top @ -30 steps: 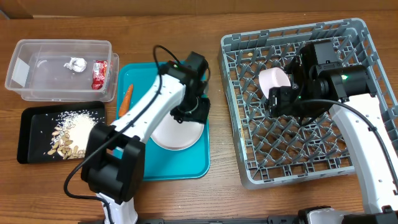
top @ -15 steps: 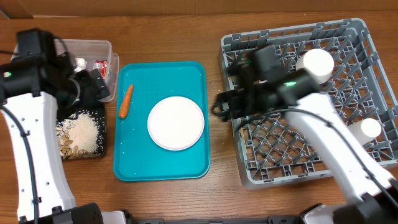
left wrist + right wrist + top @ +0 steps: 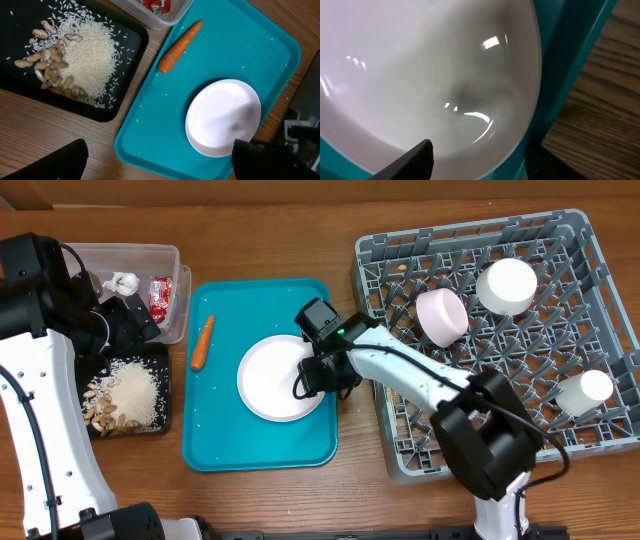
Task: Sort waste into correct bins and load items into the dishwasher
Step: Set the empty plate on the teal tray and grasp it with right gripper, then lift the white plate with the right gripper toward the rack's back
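Observation:
A flat white plate (image 3: 278, 378) lies on the teal serving tray (image 3: 215, 445), with an orange carrot (image 3: 202, 342) to its left. My right gripper (image 3: 318, 375) is open and low at the plate's right rim. In the right wrist view one finger is over the plate (image 3: 420, 65) and the other outside the rim (image 3: 480, 165). My left gripper (image 3: 128, 325) is open and empty above the bins; its wrist view (image 3: 165, 165) shows the carrot (image 3: 180, 46) and plate (image 3: 222, 116). Two bowls (image 3: 442, 317) (image 3: 505, 285) and a cup (image 3: 585, 392) sit in the grey rack (image 3: 400, 450). The chopsticks are out of view.
The clear tub (image 3: 60, 255) at the back left holds white tissue (image 3: 122, 281) and a red-and-white wrapper (image 3: 160, 298). The black tray (image 3: 90, 430) in front of it holds rice (image 3: 135, 388) and peanuts (image 3: 100, 408). Bare wood separates the teal tray and the rack.
My right gripper has moved left from the rack's edge down to the plate's right rim. My left arm has moved left and up from over the teal tray to the bins.

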Available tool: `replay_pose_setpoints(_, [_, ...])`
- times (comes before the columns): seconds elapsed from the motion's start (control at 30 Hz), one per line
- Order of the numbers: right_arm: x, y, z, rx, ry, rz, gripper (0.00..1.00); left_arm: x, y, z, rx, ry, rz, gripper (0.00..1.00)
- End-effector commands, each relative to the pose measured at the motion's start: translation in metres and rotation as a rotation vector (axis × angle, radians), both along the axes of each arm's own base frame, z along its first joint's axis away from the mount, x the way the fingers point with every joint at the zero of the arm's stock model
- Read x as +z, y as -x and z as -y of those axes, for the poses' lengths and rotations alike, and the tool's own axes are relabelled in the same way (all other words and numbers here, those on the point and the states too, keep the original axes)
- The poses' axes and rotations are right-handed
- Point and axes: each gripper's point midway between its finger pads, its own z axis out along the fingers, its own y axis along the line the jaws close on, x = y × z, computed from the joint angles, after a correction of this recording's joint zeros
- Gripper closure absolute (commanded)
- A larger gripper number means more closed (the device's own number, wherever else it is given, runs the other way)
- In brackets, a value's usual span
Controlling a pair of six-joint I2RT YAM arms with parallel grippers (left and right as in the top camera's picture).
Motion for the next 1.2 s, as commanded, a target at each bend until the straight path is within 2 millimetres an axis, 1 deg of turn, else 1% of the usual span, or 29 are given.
replay_pose_setpoints(0.0, [-0.014,-0.003,0.002,-0.037,0.027,-0.019,0.43,-0.003,-0.001,0.0,-0.007,0.003,-0.006,0.06])
replay_pose_setpoints(0.07, [-0.018,-0.003,0.001,-0.039,0.03,-0.023,0.49,-0.003,-0.002,0.0,-0.007,0.003,-0.005,0.06])
replay_pose_setpoints(0.1, [-0.018,-0.004,0.001,-0.04,0.027,-0.019,0.55,-0.003,-0.002,0.0,-0.007,0.003,-0.005,0.06])
replay_pose_setpoints(0.13, [-0.018,-0.006,-0.001,-0.04,0.02,-0.012,0.64,-0.003,-0.002,0.0,-0.007,0.003,-0.005,0.06])
replay_pose_setpoints(0.23, [-0.018,-0.008,-0.003,-0.043,0.012,-0.004,0.76,-0.003,-0.001,0.0,-0.007,0.002,-0.006,0.03])
replay_pose_setpoints(0.27, [-0.017,-0.009,-0.003,-0.043,0.01,0.0,0.86,-0.003,-0.001,0.0,-0.007,0.002,-0.007,0.03])
replay_pose_setpoints(0.33, [-0.017,-0.009,-0.004,-0.043,0.008,0.001,0.96,-0.003,-0.001,0.0,-0.007,0.002,-0.007,0.03])
replay_pose_setpoints(0.4, [-0.014,-0.009,-0.004,-0.043,0.005,0.004,0.96,-0.003,-0.001,0.0,-0.007,0.003,-0.007,0.03])
replay_pose_setpoints(0.47, [0.001,-0.014,-0.001,-0.052,0.004,0.024,0.96,-0.003,-0.001,0.0,-0.007,0.002,-0.008,0.03])
replay_pose_setpoints(0.57, [0.061,-0.042,0.023,-0.111,0.058,0.171,0.96,-0.003,-0.001,0.0,-0.014,-0.001,-0.006,0.03])
replay_pose_setpoints(0.6, [0.098,-0.054,0.039,-0.145,0.084,0.258,0.96,-0.003,-0.001,0.0,-0.014,-0.001,-0.006,0.03])
replay_pose_setpoints(0.63, [0.126,-0.062,0.054,-0.18,0.109,0.331,0.96,-0.003,-0.001,0.0,-0.016,-0.001,-0.006,0.03])
replay_pose_setpoints(0.67, [0.161,-0.072,0.078,-0.227,0.141,0.427,0.96,-0.003,-0.002,0.0,-0.017,-0.002,-0.005,0.03])
replay_pose_setpoints(0.77, [0.22,-0.084,0.129,-0.292,0.21,0.608,0.96,-0.003,-0.002,0.0,-0.017,-0.003,-0.004,0.03])
replay_pose_setpoints(0.8, [0.237,-0.087,0.151,-0.311,0.253,0.661,0.96,-0.003,-0.002,0.0,-0.017,-0.003,-0.003,0.03])
replay_pose_setpoints(0.83, [0.247,-0.088,0.17,-0.324,0.304,0.695,0.96,-0.003,-0.002,0.0,-0.017,-0.003,-0.003,0.03])
replay_pose_setpoints(0.87, [0.257,-0.088,0.199,-0.37,0.399,0.728,0.96,-0.003,-0.002,0.0,-0.017,-0.003,-0.002,0.03])
replay_pose_setpoints(0.9, [0.263,-0.087,0.22,-0.409,0.479,0.744,0.96,-0.003,-0.002,0.0,-0.017,-0.003,-0.003,0.03])
replay_pose_setpoints(0.93, [0.27,-0.085,0.247,-0.482,0.594,0.768,0.96,-0.003,-0.002,0.0,-0.017,-0.003,-0.002,0.03])
replay_pose_setpoints(0.97, [0.279,-0.081,0.274,-0.599,0.709,0.811,0.96,-0.003,-0.002,0.0,-0.017,-0.003,-0.002,0.03])
replay_pose_setpoints(1.0, [0.283,-0.08,0.286,-0.679,0.751,0.847,0.96,-0.003,-0.002,0.0,-0.017,-0.003,-0.002,0.03])
replay_pose_setpoints(1.1, [0.28,-0.089,0.283,-0.737,0.726,0.879,0.96,-0.003,-0.002,0.0,-0.017,-0.003,-0.002,0.03])
replay_pose_setpoints(1.17, [0.273,-0.1,0.28,-0.754,0.719,0.899,0.96,-0.003,-0.002,0.0,-0.017,-0.003,-0.002,0.03])
